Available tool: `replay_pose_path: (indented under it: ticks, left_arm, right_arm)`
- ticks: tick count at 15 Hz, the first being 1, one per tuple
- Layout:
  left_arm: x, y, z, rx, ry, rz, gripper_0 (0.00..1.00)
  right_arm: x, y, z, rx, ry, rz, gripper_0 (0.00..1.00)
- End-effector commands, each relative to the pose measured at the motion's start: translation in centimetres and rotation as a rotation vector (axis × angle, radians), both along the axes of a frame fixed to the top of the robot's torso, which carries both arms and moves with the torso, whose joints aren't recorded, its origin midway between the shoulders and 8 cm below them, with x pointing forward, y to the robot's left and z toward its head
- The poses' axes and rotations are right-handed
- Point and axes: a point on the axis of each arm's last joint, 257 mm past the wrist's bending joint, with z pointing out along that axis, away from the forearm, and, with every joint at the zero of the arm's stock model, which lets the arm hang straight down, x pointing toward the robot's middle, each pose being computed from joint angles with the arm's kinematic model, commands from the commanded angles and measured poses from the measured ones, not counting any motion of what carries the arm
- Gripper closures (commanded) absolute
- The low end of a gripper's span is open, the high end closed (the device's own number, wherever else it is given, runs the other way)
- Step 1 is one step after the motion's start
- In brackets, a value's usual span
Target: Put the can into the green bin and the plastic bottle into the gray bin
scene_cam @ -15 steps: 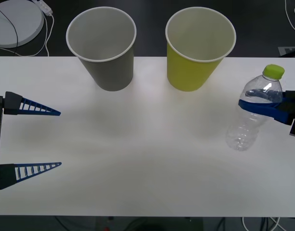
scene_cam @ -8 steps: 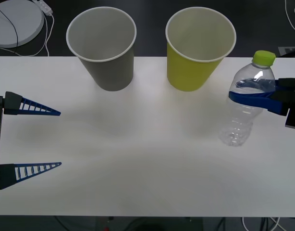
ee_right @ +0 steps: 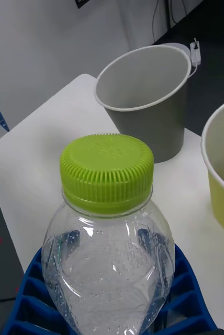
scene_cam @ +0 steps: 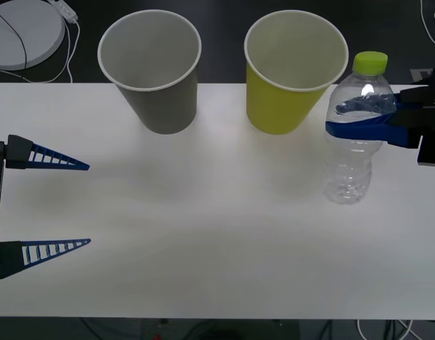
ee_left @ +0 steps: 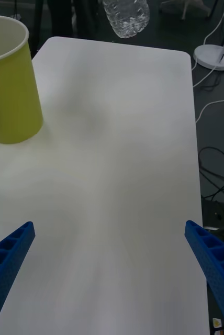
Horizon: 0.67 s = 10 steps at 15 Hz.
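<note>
White tabletop, two bins at its far edge: my right gripper (scene_cam: 363, 120) clamps the bottle (scene_cam: 356, 138) upright beside the green bin (scene_cam: 292, 67). I should carry it high past that to the gray bin (scene_cam: 152, 67). Left gripper (scene_cam: 51, 205) waits wide open, empty.

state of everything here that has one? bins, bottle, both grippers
gray bin: upright on the table, nothing visible inside
green bin: upright beside it, nothing visible inside
plastic bottle: capped, upright, held off the table, looks empty
right gripper: shut on the bottle's upper body, right of the green bin
left gripper: open, holding nothing, at the table's left side
</note>
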Motion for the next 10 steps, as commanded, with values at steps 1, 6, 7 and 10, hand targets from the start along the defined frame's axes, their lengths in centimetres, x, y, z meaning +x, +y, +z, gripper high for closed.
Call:
replay_pose_path:
  ticks: [1,6,7,10]
  left_arm:
    - [0.0,0.0,0.0,0.0,0.0,0.0,0.0]
    - [0.0,0.0,0.0,0.0,0.0,0.0,0.0]
    - [0.0,0.0,0.0,0.0,0.0,0.0,0.0]
    - [0.0,0.0,0.0,0.0,0.0,0.0,0.0]
  right_arm:
    - [1.3,0.8,0.9,-0.01,-0.013,0.024,1.0]
    - [3.9,1.9,2.3,-0.047,-0.011,0.057,1.0]
    - [4.4,2.1,2.7,-0.063,-0.009,0.064,1.0]
    - [6.2,2.7,3.5,-0.072,0.0,0.071,1.0]
